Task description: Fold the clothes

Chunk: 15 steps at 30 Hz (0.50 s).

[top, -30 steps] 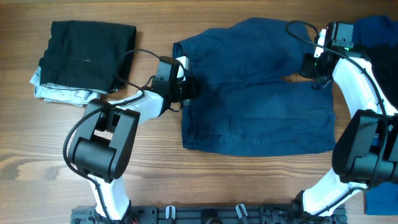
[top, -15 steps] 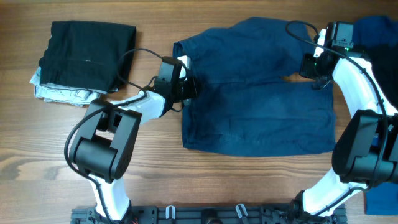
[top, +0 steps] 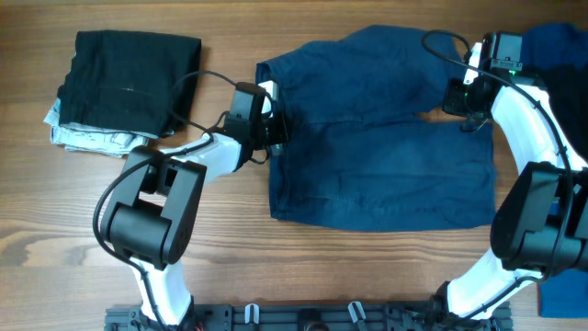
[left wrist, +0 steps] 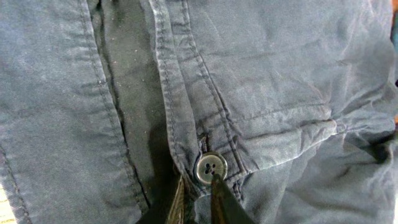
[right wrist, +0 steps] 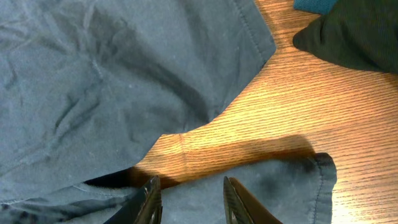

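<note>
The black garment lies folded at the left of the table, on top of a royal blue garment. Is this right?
Not quite. The black garment is folded and lies at the left of the table, but under it is a pale patterned garment, not a royal blue one. The overhead view shows its pale edge sticking out below the black one.

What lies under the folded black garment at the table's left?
A pale patterned garment pokes out beneath the black garment along its lower-left edge. The rest of it, and anything else below, is covered.
</note>
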Tool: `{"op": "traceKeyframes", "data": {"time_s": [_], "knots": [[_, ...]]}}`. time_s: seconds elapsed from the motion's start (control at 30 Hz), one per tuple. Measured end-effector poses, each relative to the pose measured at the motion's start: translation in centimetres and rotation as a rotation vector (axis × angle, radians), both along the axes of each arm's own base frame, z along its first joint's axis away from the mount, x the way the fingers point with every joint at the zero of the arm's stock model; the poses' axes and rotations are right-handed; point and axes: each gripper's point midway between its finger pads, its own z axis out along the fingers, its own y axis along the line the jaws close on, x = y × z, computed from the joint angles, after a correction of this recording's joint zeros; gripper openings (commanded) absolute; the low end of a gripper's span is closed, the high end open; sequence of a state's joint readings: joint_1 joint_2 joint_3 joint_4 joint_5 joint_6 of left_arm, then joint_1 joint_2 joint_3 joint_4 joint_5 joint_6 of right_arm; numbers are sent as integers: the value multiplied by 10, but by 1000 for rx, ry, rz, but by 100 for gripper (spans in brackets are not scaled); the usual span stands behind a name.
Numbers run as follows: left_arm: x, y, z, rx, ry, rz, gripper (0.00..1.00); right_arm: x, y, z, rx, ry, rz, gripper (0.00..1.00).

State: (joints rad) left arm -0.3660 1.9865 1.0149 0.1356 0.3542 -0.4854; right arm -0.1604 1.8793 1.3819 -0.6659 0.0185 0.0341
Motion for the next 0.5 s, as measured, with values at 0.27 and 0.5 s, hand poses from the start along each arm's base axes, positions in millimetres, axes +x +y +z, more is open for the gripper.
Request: {"op": "traceKeyframes", "data": {"time_s": [0.27, 0.5], "knots": [[-2, 1, 4, -3, 4, -7, 47, 0, 0, 0, 0, 0, 0, 33], [0, 4, 4, 10, 1, 11, 50, 0, 0, 0, 0, 0, -1, 33]]}}
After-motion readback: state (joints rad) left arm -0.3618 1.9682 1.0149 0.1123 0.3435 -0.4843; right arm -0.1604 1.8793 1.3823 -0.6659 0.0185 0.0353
